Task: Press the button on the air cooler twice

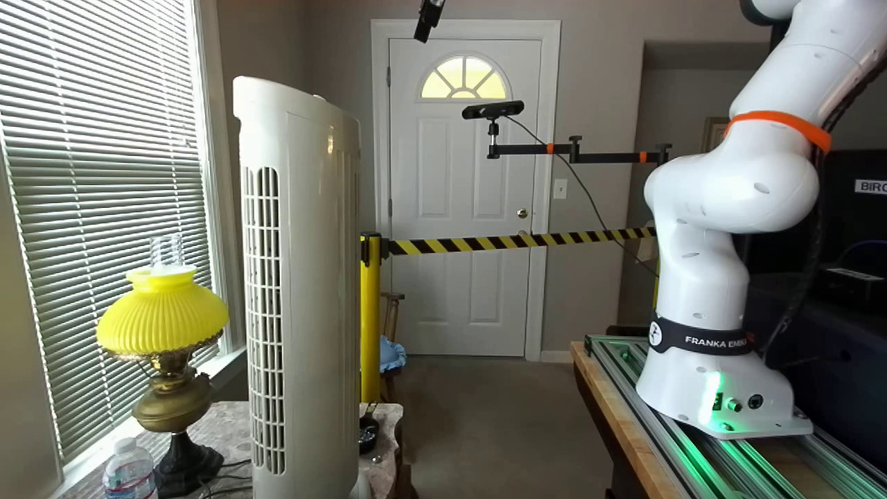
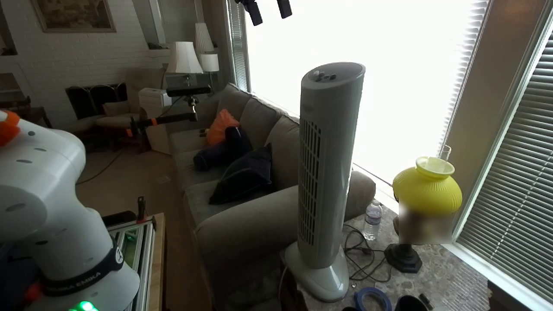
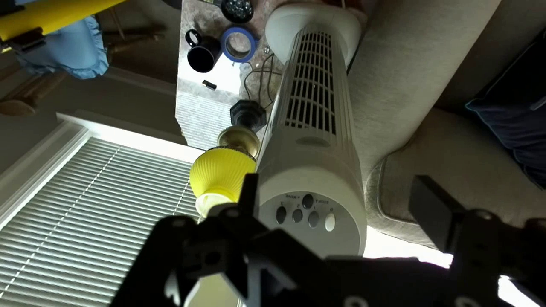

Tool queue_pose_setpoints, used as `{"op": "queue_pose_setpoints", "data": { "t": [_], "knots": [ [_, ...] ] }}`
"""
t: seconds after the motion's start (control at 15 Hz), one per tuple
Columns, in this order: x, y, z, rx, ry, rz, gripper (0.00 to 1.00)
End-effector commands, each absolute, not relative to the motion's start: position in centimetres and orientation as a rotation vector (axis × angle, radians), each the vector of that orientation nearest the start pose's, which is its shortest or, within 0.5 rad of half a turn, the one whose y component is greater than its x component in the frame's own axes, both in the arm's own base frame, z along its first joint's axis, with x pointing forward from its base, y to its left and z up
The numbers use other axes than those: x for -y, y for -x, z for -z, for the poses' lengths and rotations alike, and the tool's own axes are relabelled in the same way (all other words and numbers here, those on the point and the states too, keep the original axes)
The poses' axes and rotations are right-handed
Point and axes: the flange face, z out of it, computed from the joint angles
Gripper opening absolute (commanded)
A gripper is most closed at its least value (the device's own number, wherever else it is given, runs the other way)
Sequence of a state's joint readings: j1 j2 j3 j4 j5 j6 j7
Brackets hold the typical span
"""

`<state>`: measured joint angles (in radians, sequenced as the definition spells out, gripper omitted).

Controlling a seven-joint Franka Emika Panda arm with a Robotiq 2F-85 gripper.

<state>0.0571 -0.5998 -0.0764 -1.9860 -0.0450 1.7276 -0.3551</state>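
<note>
The air cooler is a tall white tower, upright on a side table; it shows in both exterior views (image 1: 305,298) (image 2: 330,142) and in the wrist view (image 3: 313,155). Its sloped top carries several oval buttons: a dark one (image 3: 307,201) by the lettering, then a row ending in a white one (image 3: 329,222). The buttons also show small in an exterior view (image 2: 325,77). My gripper (image 3: 336,187) is open and empty, its fingers wide apart on either side of the cooler's top in the wrist picture. Both exterior views show the fingertips (image 1: 428,24) (image 2: 269,13) higher than the cooler, apart from it.
A yellow-shaded lamp (image 1: 163,312) stands beside the cooler, with a water bottle (image 2: 372,220), cables, blue tape (image 3: 239,44) and a black mug (image 3: 204,54) on the table. A sofa (image 2: 255,220), a window (image 2: 380,52) and a camera on a boom (image 1: 493,109) are near.
</note>
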Motion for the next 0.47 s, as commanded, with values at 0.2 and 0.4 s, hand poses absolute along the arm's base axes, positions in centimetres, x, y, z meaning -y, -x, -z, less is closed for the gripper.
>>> {"op": "queue_pose_setpoints", "data": {
  "t": [0.2,0.4],
  "knots": [
    [3.29,-37.01,-71.94,0.512,3.126,0.516,1.00],
    [3.32,-37.01,-71.94,0.512,3.126,0.515,1.00]
  ]
}}
